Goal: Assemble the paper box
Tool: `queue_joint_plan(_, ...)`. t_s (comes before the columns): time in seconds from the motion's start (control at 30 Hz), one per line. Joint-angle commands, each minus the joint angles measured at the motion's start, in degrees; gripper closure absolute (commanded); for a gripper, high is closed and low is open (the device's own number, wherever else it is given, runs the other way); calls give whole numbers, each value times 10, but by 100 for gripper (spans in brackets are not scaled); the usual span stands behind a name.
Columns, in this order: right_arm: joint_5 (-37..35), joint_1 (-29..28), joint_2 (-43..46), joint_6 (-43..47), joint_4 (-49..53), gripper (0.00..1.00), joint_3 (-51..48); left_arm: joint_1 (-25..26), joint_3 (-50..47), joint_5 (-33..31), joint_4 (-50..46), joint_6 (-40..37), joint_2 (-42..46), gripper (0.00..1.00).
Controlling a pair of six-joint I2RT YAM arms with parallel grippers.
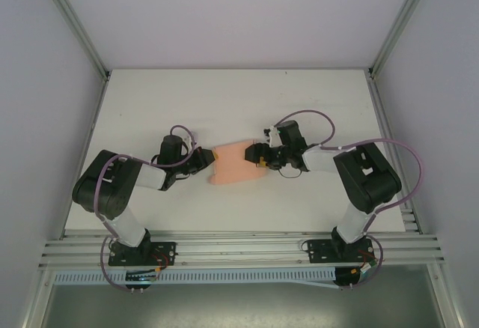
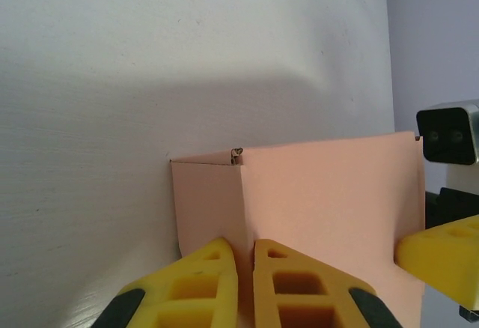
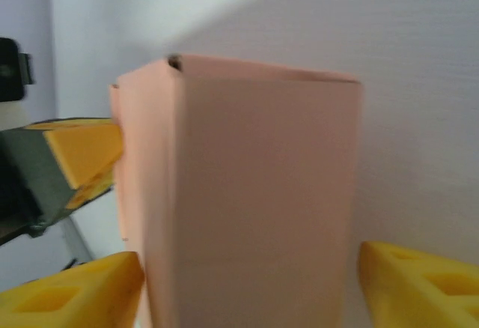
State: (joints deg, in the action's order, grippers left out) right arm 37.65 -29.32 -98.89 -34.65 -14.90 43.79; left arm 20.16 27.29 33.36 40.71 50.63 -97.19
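The salmon-pink paper box (image 1: 236, 165) lies on the white table (image 1: 224, 103) between both arms, folded up into a box shape. My left gripper (image 1: 206, 160) is at its left end. In the left wrist view its yellow fingers (image 2: 217, 275) are pinched on a folded edge of the paper box (image 2: 329, 193), so the left gripper (image 2: 245, 243) is shut on it. My right gripper (image 1: 261, 156) is at the box's right end. In the right wrist view the right gripper (image 3: 251, 257) straddles the paper box (image 3: 262, 156), with a thin gap at the right finger (image 3: 419, 283).
Aluminium rails (image 1: 239, 249) run along the near table edge by the arm bases. Frame posts (image 1: 75, 21) and grey walls close in the left and right sides. Bare table stretches behind the box.
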Motion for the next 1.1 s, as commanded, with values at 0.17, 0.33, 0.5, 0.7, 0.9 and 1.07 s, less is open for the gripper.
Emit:
queue_joint_plan(0.17, 77, 7, 17, -53, -95, 48, 6, -2, 15, 21, -53, -124, 27, 78)
queue_joint_plan(0.33, 50, 19, 66, -58, -46, 54, -3, -1, 75, 11, -147, -218, 112, 33)
queue_joint_plan(0.5, 39, 47, 100, -107, -20, 56, -16, 30, 119, -21, -229, -364, 216, 1)
queue_joint_plan(0.7, 62, 95, 133, -229, 8, 61, -23, 178, 175, -196, -358, -646, 267, 1)
queue_joint_plan(0.9, 108, 133, 133, -288, 155, 61, 13, 239, 188, -326, -372, -797, 226, 1)
queue_joint_plan(1.07, 154, 158, 119, -310, 235, 65, 35, 284, 237, -376, -413, -850, 157, 2)
